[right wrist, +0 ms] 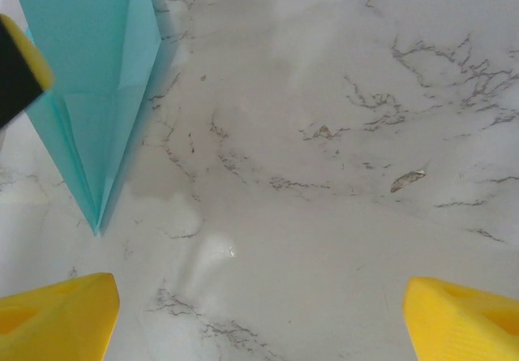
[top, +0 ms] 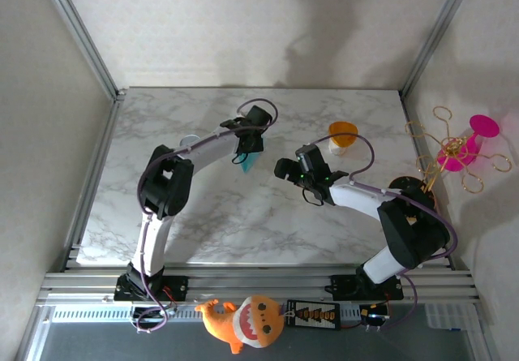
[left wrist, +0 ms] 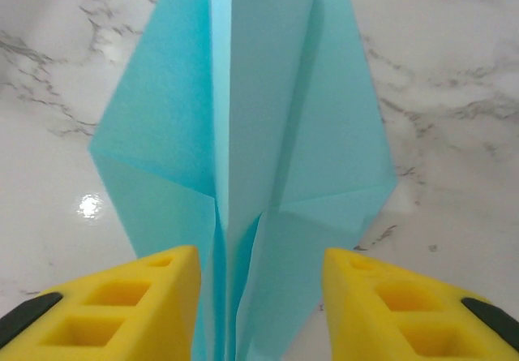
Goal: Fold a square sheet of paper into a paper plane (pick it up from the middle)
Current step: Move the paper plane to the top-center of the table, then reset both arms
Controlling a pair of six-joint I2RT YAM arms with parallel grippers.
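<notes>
The paper plane [top: 250,161] is a teal-blue dart with a centre crease, nose pointing toward the front edge of the marble table [top: 203,215]. In the left wrist view the paper plane [left wrist: 243,134] spreads its wings ahead, and its folded keel runs back between the yellow fingers [left wrist: 154,304]. My left gripper [left wrist: 261,296] is open: the keel lies close to the left finger, with a clear gap to the right one. My right gripper [top: 284,169] hovers to the right of the plane, open over bare marble. Its wrist view has the paper plane [right wrist: 89,93] at upper left, apart from the right gripper [right wrist: 259,320].
An orange cup [top: 342,133] stands at the back right of the table. A pink and gold wire ornament [top: 458,150] sits beyond the right edge. An orange plush toy [top: 241,320] lies on the near rail. Metal frame posts [top: 81,36] bound the table.
</notes>
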